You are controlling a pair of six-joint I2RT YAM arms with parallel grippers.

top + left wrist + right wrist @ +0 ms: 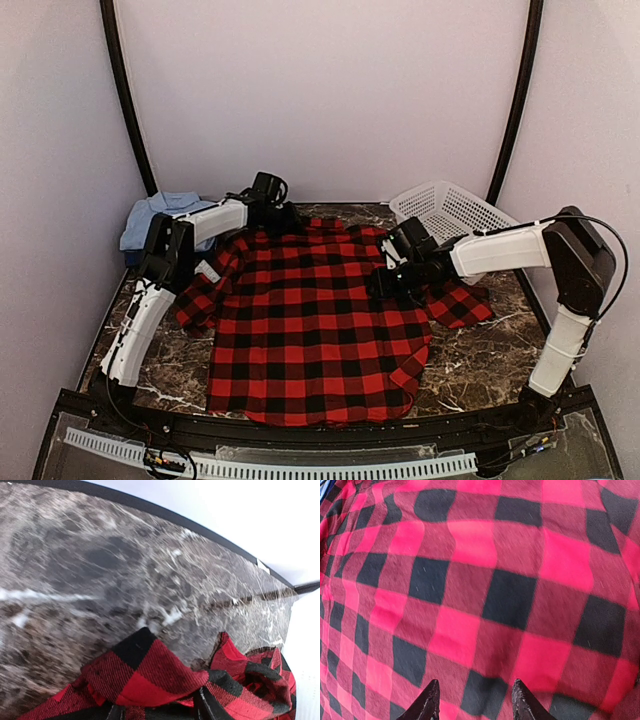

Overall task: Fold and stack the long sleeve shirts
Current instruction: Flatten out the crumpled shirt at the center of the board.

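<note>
A crumpled light blue cloth shirt (160, 212) is heaped at the far left corner of the dark marbled tabletop (480, 350). The left gripper (283, 218) is clamped on the bunched far edge of the large red-and-black buffalo-check flannel shirt (310, 330), which is spread across the middle. Over its right shoulder the right gripper (392, 278) is poised with fingers (427, 702) apart. A white plastic mesh basket (445, 212) is seen at the far right.
</note>
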